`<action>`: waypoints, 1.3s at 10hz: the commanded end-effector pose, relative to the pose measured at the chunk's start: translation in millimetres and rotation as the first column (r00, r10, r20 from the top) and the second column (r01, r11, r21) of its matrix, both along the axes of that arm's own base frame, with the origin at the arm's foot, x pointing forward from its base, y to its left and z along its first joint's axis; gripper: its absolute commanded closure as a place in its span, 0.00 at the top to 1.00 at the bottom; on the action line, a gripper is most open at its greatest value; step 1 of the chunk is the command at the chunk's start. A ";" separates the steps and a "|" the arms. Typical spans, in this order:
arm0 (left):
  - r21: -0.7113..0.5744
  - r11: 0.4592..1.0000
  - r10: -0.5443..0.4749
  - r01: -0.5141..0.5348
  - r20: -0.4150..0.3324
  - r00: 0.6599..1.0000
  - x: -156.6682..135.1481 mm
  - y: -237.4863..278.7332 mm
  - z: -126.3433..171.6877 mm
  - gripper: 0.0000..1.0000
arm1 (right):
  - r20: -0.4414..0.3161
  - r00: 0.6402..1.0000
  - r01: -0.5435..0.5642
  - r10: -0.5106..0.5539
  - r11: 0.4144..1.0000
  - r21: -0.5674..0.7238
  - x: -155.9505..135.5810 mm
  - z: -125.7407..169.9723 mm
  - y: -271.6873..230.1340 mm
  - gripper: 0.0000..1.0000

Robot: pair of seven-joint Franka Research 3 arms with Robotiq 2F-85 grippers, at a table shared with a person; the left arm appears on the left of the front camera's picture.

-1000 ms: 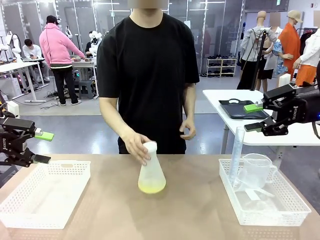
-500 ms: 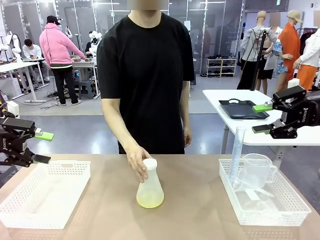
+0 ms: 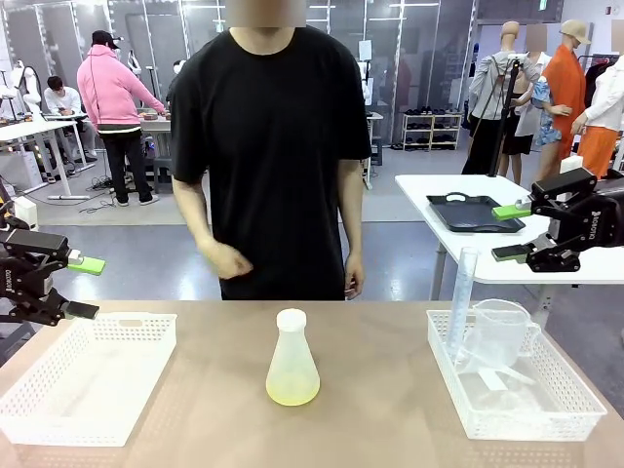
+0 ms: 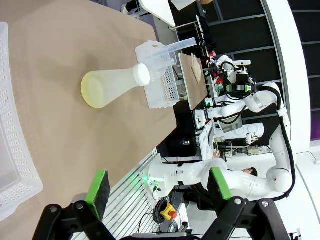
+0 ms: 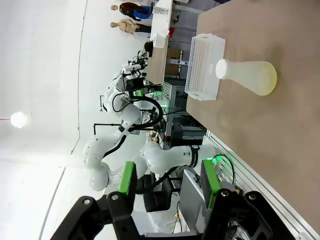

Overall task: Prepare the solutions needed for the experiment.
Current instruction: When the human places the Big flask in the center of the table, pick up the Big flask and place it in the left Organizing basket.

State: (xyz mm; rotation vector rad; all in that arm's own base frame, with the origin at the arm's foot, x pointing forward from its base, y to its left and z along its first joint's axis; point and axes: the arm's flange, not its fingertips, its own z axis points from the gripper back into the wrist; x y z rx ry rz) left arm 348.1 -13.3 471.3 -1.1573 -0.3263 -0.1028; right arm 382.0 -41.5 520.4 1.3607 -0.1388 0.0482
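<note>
In the middle of the brown table (image 3: 195, 429) stands the frosted, see-through cone-shaped flask with a white top (image 3: 292, 356), upright and on its own, with 1 thin layer of pale yellow liquid (image 3: 292, 393) at the bottom. The flask is wide at the base and thin at the neck, so I think a bump up high from a claw could tip it over. If the white top is loose, the yellow liquid could then run out. Its smooth, sloping sides may also slip out of a weak squeeze. The left claw (image 3: 86, 288) hangs wide open with nothing in it, above the far left end of the white plastic basket on the left (image 3: 58, 429), which looks bare. The right claw (image 3: 510, 231) is partly open, holds nothing, and is up high, well apart from the flask. Below it, the white plastic basket on the right (image 3: 517, 431) holds 1 clear plastic jug (image 3: 499, 331) and 1 tall clear tube (image 3: 460, 297) that sticks up and could get knocked. The person's hand (image 3: 229, 261) is off the flask.
</note>
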 end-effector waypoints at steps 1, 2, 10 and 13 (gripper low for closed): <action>-0.026 1.000 0.001 -0.001 0.003 1.000 1.5 -2.5 2.9 1.00 | 0.012 1.000 0.000 0.000 1.000 0.000 0.2 1.0 0.6 0.65; -0.026 1.000 0.001 -0.001 0.003 1.000 1.5 -2.5 2.9 1.00 | 0.012 1.000 0.000 0.000 1.000 0.000 0.2 1.0 0.6 0.65; -0.026 1.000 0.001 -0.001 0.003 1.000 1.5 -2.5 2.9 1.00 | 0.012 1.000 0.000 0.000 1.000 0.000 0.2 1.0 0.6 0.65; 0.000 1.000 0.000 0.000 0.000 1.000 0.0 0.0 0.0 1.00 | 0.012 1.000 0.000 0.000 1.000 0.000 0.2 1.0 0.6 0.65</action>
